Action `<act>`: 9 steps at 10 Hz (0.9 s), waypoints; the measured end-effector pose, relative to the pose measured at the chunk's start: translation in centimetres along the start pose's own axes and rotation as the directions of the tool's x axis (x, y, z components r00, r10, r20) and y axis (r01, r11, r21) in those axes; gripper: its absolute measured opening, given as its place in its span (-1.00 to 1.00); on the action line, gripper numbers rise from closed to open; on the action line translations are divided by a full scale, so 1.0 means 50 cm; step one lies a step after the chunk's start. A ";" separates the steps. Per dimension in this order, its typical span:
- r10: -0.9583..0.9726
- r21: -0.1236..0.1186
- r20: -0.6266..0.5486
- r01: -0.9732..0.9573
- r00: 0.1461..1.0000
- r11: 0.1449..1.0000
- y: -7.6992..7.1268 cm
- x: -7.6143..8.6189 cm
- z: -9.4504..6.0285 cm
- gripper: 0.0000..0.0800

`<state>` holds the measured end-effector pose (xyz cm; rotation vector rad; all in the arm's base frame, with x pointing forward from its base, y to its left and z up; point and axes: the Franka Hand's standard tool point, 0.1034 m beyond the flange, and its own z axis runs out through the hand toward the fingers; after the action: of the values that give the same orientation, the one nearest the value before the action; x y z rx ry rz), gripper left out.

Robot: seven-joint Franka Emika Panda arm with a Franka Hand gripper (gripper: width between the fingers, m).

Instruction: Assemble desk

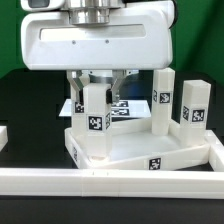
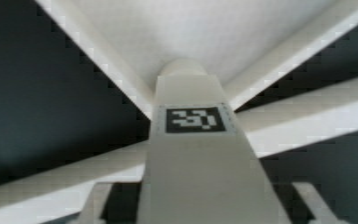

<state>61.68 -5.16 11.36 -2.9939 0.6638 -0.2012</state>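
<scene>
The desk top (image 1: 140, 148), a wide white rimmed tray, lies flat near the front rail. Two square white legs (image 1: 162, 100) (image 1: 195, 112) stand upright at its far side, towards the exterior view's right. A third leg (image 1: 96, 125) with a tag stands upright at the top's corner on the exterior view's left. My gripper (image 1: 96, 95) comes straight down over it, its fingers on either side of the leg's upper end, shut on it. In the wrist view the leg (image 2: 197, 140) runs out from between the jaws of my gripper (image 2: 202, 210) to the desk top (image 2: 194, 35). A fourth leg is partly hidden behind the third.
A long white border rail (image 1: 110, 182) runs along the front, and another (image 1: 216, 150) stands at the exterior view's right. The marker board (image 1: 125, 108) lies on the black table behind the desk top. A small white piece (image 1: 3, 137) shows at the left edge.
</scene>
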 end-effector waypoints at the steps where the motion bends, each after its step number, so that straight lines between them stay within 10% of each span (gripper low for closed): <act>1: 0.116 0.003 0.001 -0.116 0.993 0.993 0.000 0.000 0.000 -0.27; 8: 0.613 0.027 0.005 -0.613 0.790 0.790 -0.015 -0.003 0.003 -0.27; 9: 0.608 0.027 0.006 -0.608 0.794 0.794 -0.017 -0.004 0.004 -0.02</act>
<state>61.88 -4.30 11.24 -2.5702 1.5560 -0.1674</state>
